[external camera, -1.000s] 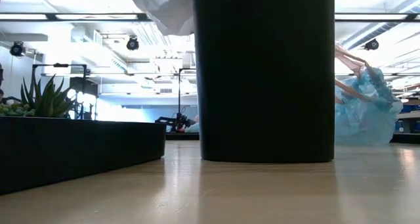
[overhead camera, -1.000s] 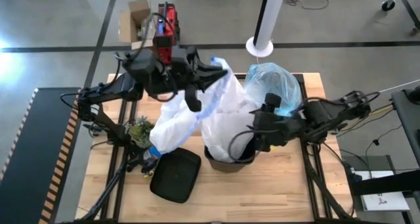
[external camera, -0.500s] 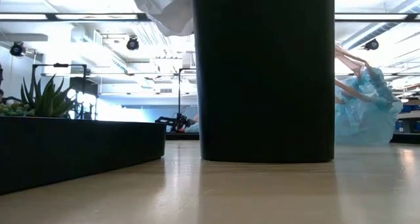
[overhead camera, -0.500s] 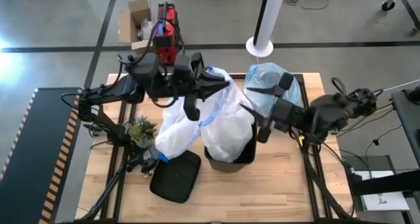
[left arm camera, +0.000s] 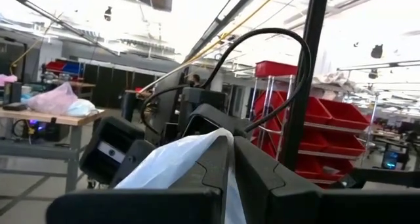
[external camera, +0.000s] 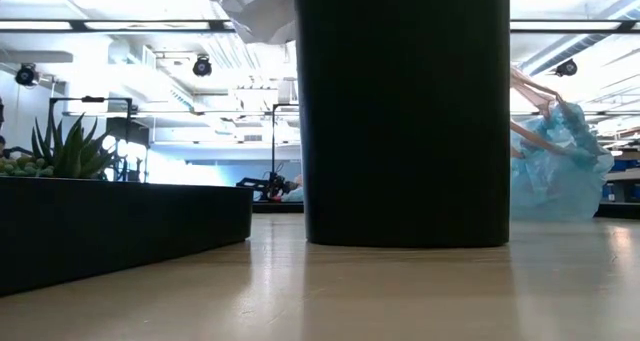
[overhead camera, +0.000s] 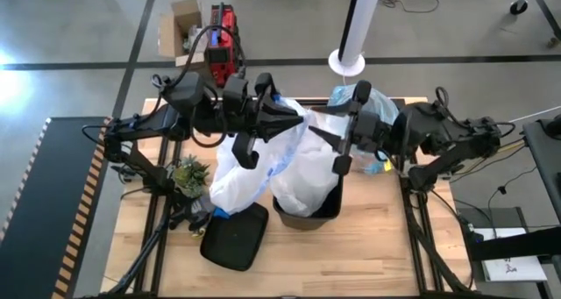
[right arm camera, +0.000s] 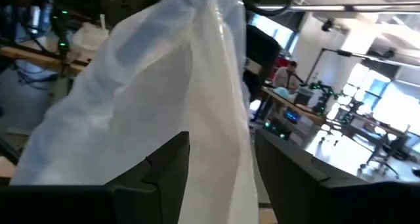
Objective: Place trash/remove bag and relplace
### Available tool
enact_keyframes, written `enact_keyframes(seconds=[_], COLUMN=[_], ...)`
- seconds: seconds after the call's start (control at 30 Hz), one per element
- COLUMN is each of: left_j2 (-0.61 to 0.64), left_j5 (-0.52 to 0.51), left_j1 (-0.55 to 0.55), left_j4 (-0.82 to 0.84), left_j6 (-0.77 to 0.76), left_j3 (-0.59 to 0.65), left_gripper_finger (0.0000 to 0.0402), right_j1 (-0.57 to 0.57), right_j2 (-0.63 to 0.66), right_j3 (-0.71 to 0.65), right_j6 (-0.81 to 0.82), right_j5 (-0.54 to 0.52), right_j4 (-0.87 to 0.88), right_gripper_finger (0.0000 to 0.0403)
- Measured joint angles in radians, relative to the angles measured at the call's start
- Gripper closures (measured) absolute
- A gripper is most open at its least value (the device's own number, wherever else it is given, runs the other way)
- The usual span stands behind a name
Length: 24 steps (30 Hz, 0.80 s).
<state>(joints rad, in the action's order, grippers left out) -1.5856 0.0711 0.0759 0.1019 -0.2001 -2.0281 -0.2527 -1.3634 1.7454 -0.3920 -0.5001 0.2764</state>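
Centre of the high view: a black bin (overhead camera: pixel 307 213) stands on the wooden tabletop (overhead camera: pixel 368 264), and a white translucent plastic bag (overhead camera: pixel 289 163) is draped over its mouth, hanging partly down the left side. Left pincer (overhead camera: pixel 294 117), just above centre, is clamped tight on the upper edge of the white bag; its wrist view shows the film pinched between the dark fingers (left arm camera: pixel 252 168). Right pincer (overhead camera: pixel 342 150) reaches in from the right, jaws partway apart with a fold of the same white bag (right arm camera: pixel 164 99) lying between them; I cannot tell whether it grips yet. The light-blue bag (overhead camera: pixel 372 97) sits bunched at the upper right of the tabletop, behind the right arm and out of the bin; in the low view it (external camera: pixel 555 166) rests at the right edge, clear of the bin (external camera: pixel 400 111). Judgement: old liner is out, so removal looks done; the replacement is being spread but not yet seated round the rim. A succulent (overhead camera: pixel 188 172) and a black tray (overhead camera: pixel 235 236) lie lower left.
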Motion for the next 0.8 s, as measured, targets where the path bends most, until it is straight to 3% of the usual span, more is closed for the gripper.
enact_keyframes(seconds=[0.27,0.4,0.53,0.67,0.8], left_j2=[0.0,-0.007,-0.015,-0.014,0.016], left_j5=[0.0,0.0,0.0,0.0,-0.048], left_j1=[0.0,0.0,0.002,0.004,0.022], left_j4=[-0.001,-0.007,-0.002,0.013,0.074], left_j6=[0.005,0.028,0.064,0.116,0.236], left_j3=[0.0,0.0,0.002,0.002,0.003], left_gripper_finger=[0.0391,0.0391,0.0376,0.0336,0.0289], right_j1=[0.009,0.034,0.05,0.067,0.061], right_j2=[0.0,-0.02,-0.046,-0.046,-0.024], right_j3=[0.0,0.0,-0.001,-0.001,-0.002], right_j6=[-0.001,0.0,-0.007,-0.013,-0.027], right_j5=[0.016,0.121,0.137,0.13,0.137], right_j4=[-0.031,-0.032,-0.038,-0.054,-0.053], right_gripper_finger=[0.0222,0.0228,0.0282,0.038,0.0392])
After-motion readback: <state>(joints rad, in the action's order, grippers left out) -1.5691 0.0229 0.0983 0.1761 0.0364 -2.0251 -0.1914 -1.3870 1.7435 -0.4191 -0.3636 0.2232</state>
